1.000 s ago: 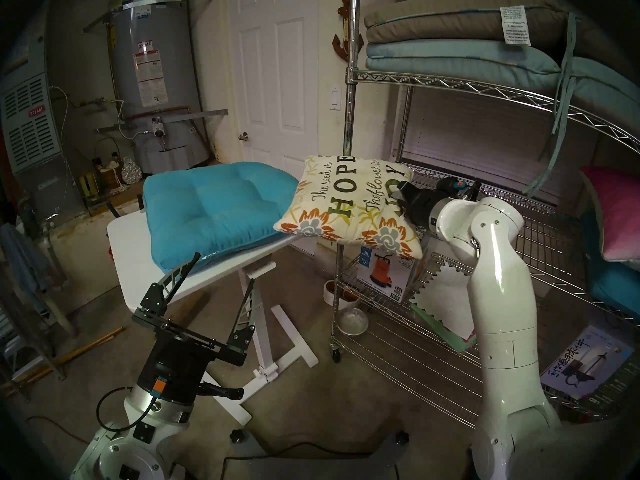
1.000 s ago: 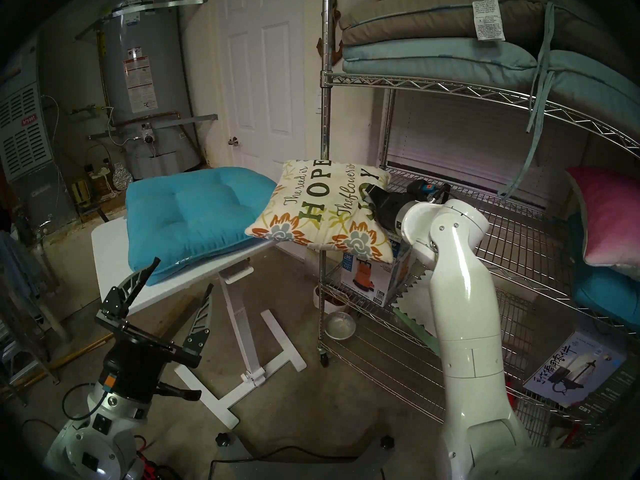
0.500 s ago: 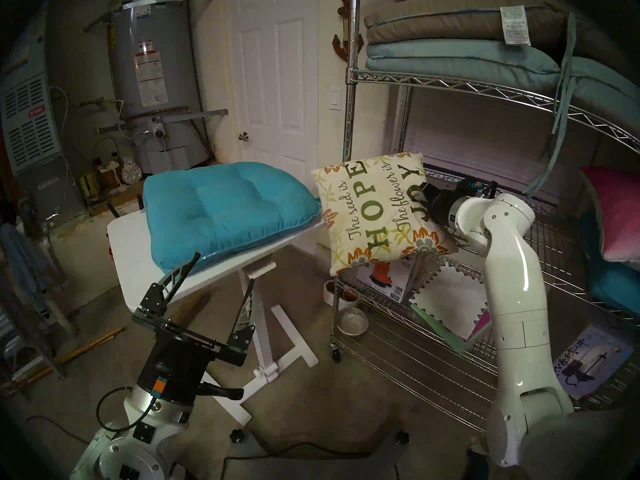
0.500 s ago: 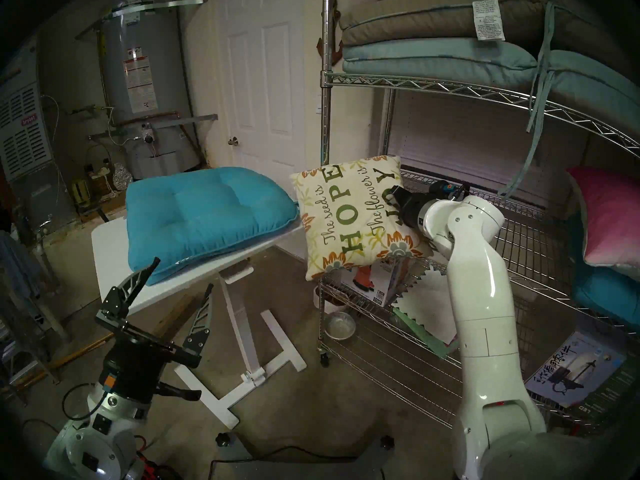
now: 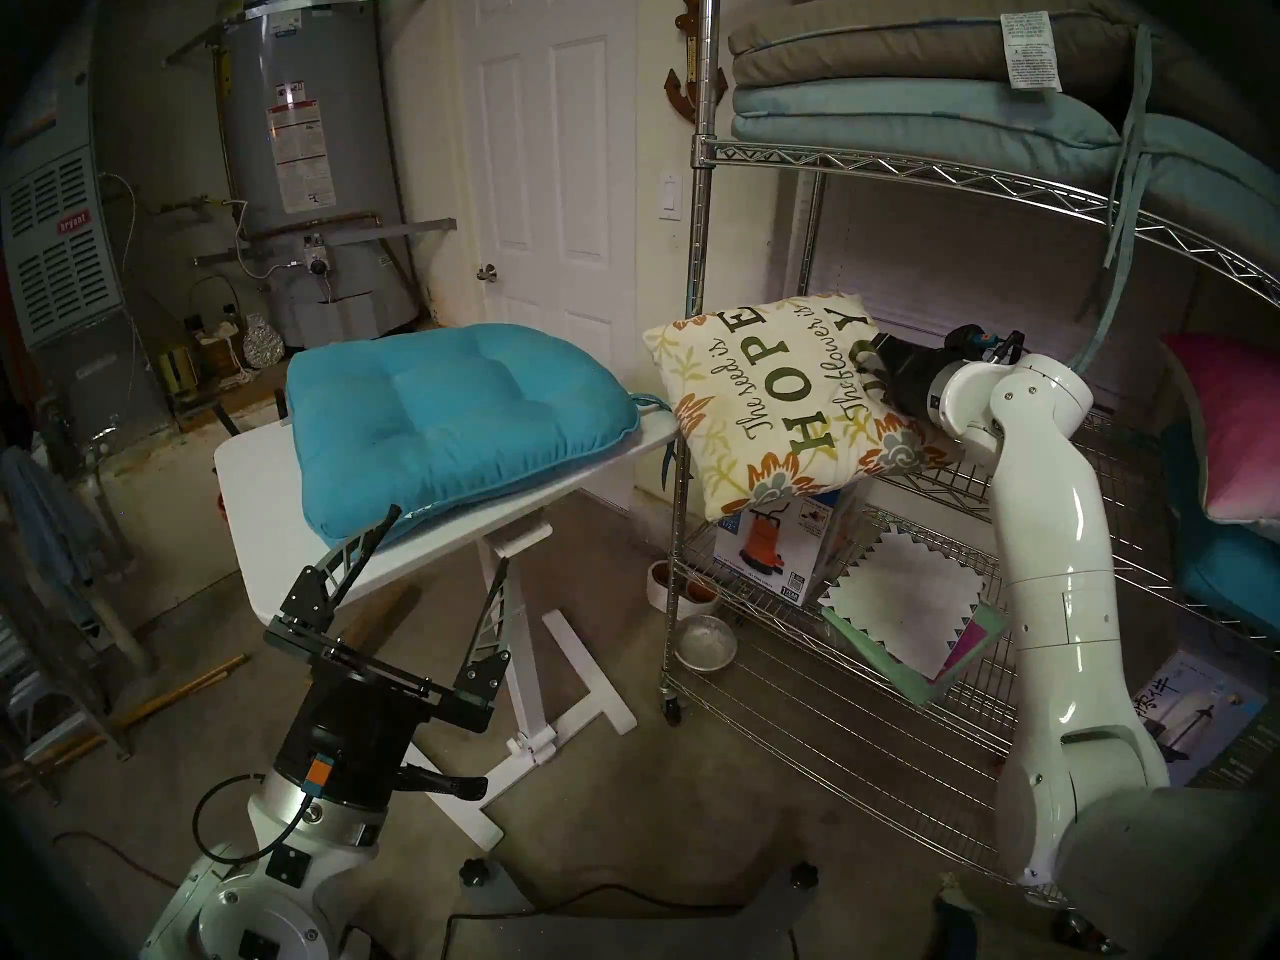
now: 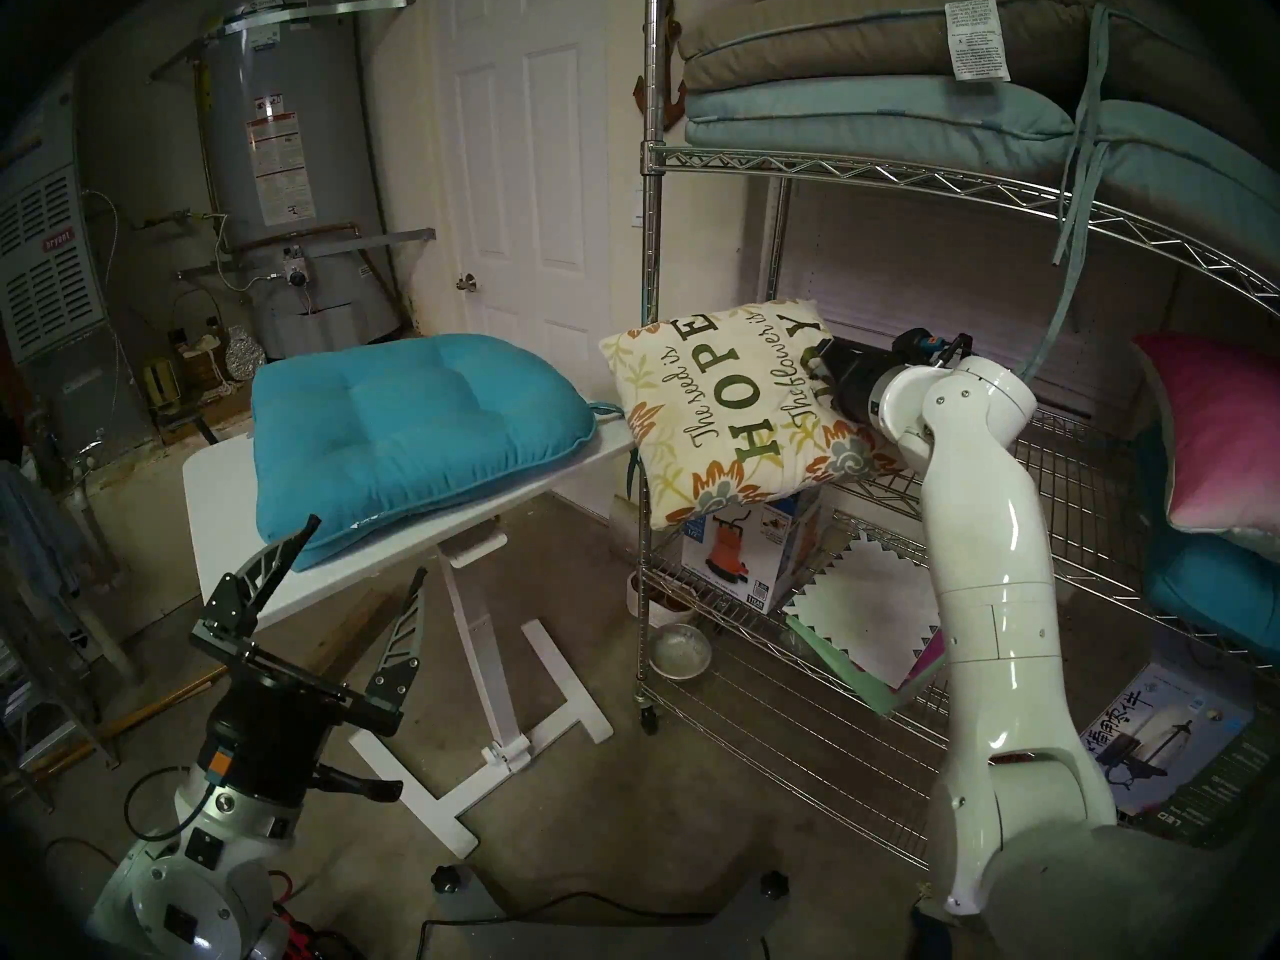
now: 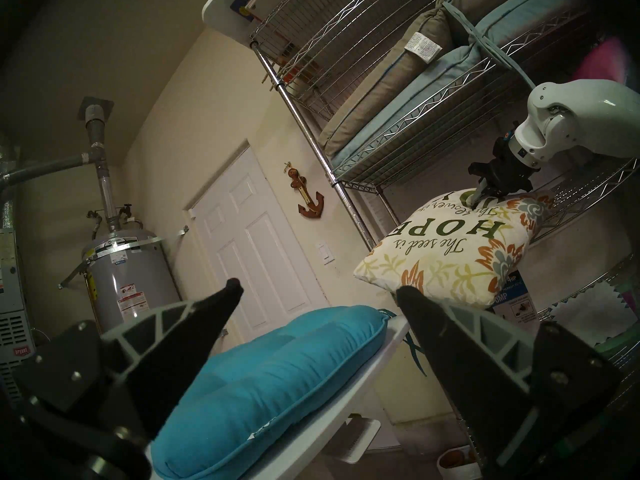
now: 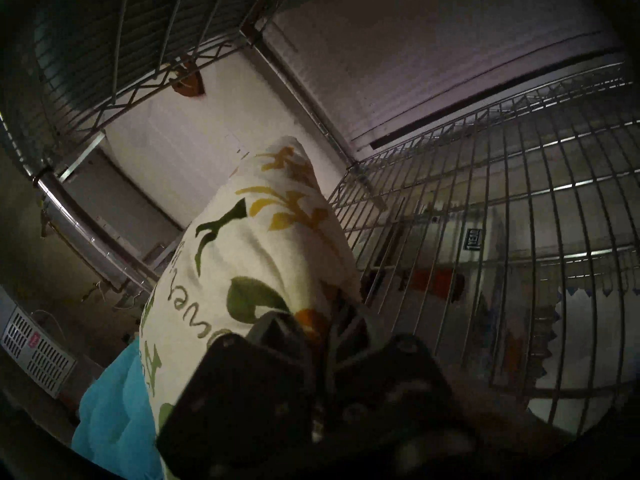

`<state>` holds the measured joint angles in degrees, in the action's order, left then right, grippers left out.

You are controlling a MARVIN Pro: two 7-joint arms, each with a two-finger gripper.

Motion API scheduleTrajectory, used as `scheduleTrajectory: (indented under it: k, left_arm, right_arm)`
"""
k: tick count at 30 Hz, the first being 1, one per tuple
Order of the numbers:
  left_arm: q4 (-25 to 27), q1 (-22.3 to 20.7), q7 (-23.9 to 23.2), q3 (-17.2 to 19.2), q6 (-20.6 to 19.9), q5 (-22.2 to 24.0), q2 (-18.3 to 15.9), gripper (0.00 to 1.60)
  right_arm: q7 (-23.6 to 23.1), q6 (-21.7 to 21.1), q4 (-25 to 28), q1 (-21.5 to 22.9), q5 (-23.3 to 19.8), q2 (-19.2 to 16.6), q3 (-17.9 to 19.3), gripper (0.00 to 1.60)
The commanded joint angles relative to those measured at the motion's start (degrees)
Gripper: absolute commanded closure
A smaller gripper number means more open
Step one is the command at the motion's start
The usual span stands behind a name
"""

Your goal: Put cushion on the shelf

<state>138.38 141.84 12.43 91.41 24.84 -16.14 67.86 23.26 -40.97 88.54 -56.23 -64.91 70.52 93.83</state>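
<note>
The cream cushion (image 5: pixel 776 404) with green "HOPE" lettering and orange flowers hangs tilted at the left front corner of the chrome wire shelf (image 5: pixel 1039 480). It also shows in the right head view (image 6: pixel 734 411), the left wrist view (image 7: pixel 453 247) and the right wrist view (image 8: pixel 249 254). My right gripper (image 5: pixel 874 370) is shut on the cushion's right edge, above the shelf's middle tier. The cushion's lower left corner hangs outside the front post (image 5: pixel 682 453). My left gripper (image 5: pixel 443 550) is open and empty, low in front of the white table (image 5: pixel 277 522).
A teal tufted seat cushion (image 5: pixel 443 411) lies on the white table. Folded pads (image 5: pixel 900 79) fill the upper tier. A pink pillow (image 5: pixel 1226 418) and a teal one sit at the middle tier's right end. A pump box (image 5: pixel 769 550) and papers lie on the lower tier.
My right gripper has carried the cushion off the teal seat cushion, rightward and slightly up, toward the shelf's middle tier. The cushion has tilted, its left side hanging. The left arm has not moved.
</note>
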Motion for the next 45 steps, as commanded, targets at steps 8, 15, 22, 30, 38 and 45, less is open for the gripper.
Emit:
scheduleTrajectory:
  k: [8, 15, 22, 30, 38, 45]
  left_arm:
    - [1.6, -0.1, 0.2, 0.0, 0.1, 0.1, 0.0, 0.0]
    - [1.6, -0.1, 0.3, 0.0, 0.1, 0.1, -0.1, 0.0]
    - [1.6, -0.1, 0.3, -0.1, 0.0, 0.0, -0.2, 0.0]
    - [1.6, 0.0, 0.4, -0.1, 0.0, 0.0, -0.3, 0.0]
    - [1.6, 0.0, 0.5, -0.1, 0.0, 0.0, -0.4, 0.0]
    - [1.6, 0.0, 0.6, -0.1, 0.0, 0.0, -0.5, 0.0]
  right_arm:
    - [-2.1, 3.4, -8.1, 9.7, 4.1, -3.9, -0.3, 1.6]
    - [-3.1, 5.0, -13.4, 12.7, 6.6, -4.2, -2.0, 1.6]
    - [-4.1, 7.2, -16.2, 14.2, 9.2, -4.1, -4.2, 1.6]
    - [-4.4, 8.6, -20.8, 18.6, 12.0, -4.2, -6.2, 1.6]
    - [-4.9, 10.7, -26.7, 21.9, 15.5, -4.7, -8.2, 1.6]
    - [-5.4, 12.5, -32.9, 24.8, 18.1, -5.1, -9.8, 1.6]
